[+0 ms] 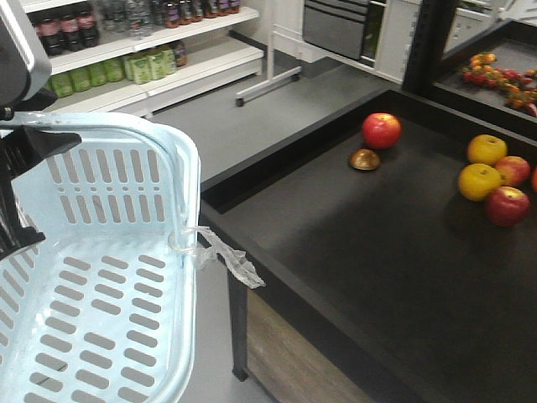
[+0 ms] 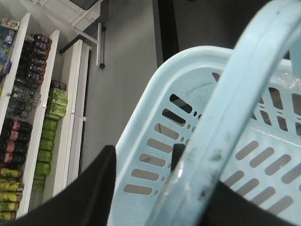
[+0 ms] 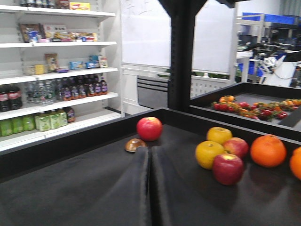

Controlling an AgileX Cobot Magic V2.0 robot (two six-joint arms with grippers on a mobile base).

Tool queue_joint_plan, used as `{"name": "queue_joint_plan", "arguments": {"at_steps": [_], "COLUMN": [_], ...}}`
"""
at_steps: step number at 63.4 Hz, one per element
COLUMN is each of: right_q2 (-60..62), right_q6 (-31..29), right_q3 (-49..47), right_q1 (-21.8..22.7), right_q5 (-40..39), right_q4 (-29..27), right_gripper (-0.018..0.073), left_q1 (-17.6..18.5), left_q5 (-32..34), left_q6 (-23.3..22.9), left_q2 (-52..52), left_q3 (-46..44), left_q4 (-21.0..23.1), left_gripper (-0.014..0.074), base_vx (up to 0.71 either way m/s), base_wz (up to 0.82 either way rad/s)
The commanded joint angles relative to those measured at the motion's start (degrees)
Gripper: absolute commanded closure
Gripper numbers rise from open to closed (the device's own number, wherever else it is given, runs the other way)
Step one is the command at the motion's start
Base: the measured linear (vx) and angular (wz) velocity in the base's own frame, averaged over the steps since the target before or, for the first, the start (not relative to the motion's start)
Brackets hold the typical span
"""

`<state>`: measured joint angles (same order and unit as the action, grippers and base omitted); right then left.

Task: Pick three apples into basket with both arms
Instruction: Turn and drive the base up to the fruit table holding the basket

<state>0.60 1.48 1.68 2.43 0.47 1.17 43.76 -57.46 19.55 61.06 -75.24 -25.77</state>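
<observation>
My left gripper (image 2: 157, 188) is shut on the handle (image 2: 225, 108) of the light blue slotted basket (image 1: 109, 277), which hangs empty at the left, beside the black table (image 1: 352, 277). A red apple (image 1: 382, 130) sits alone near the table's far edge. At the right, two yellow apples (image 1: 487, 149) (image 1: 478, 181), a red-yellow apple (image 1: 513, 170) and a red apple (image 1: 507, 206) form a cluster. My right gripper (image 3: 150, 188) is shut and empty, low over the table, pointing towards the lone red apple (image 3: 149, 128). The cluster's red apple (image 3: 228, 168) lies to its right.
A small brown rounded object (image 1: 364, 159) lies beside the lone apple. Oranges (image 3: 268, 150) sit right of the cluster. The table has a raised black rim (image 1: 220, 197). A crumpled plastic strip (image 1: 222, 252) hangs off the basket's side. Drink shelves (image 1: 126, 59) stand behind.
</observation>
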Motion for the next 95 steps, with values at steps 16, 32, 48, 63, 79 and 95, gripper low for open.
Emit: {"name": "queue_joint_plan", "arguments": {"at_steps": [16, 32, 48, 63, 79, 95], "right_q2": [0.4, 0.4, 0.4, 0.4, 0.4, 0.4], "right_q6": [-0.3, -0.3, -0.3, -0.3, -0.3, -0.3], "right_q3": [0.8, 0.8, 0.8, 0.8, 0.8, 0.8], "right_q1": [0.3, 0.3, 0.3, 0.3, 0.3, 0.3], "right_q5": [-4.2, -4.2, -4.2, -4.2, -4.2, -4.2], "right_q4": [0.3, 0.3, 0.3, 0.3, 0.3, 0.3], "right_gripper": [0.0568, 0.0568, 0.0568, 0.0568, 0.0568, 0.0568], "left_q1": [0.3, 0.3, 0.3, 0.3, 0.3, 0.3], "left_q5": [3.9, 3.9, 3.9, 3.9, 3.9, 3.9], "left_q6": [-0.7, -0.7, -0.7, -0.7, -0.7, -0.7], "left_q2": [-0.8, -0.8, -0.8, -0.8, -0.8, -0.9], "left_q3": [-1.9, -1.9, -1.9, -1.9, -1.9, -1.9], "left_q4": [-1.7, -1.7, -1.7, -1.7, -1.7, -1.7], "left_gripper": [0.0603, 0.0603, 0.0603, 0.0603, 0.0603, 0.0603], "base_vx": [0.04, 0.03, 0.02, 0.02, 0.03, 0.03], "base_wz": [-0.35, -0.45, -0.53, -0.5, -0.42, -0.32]}}
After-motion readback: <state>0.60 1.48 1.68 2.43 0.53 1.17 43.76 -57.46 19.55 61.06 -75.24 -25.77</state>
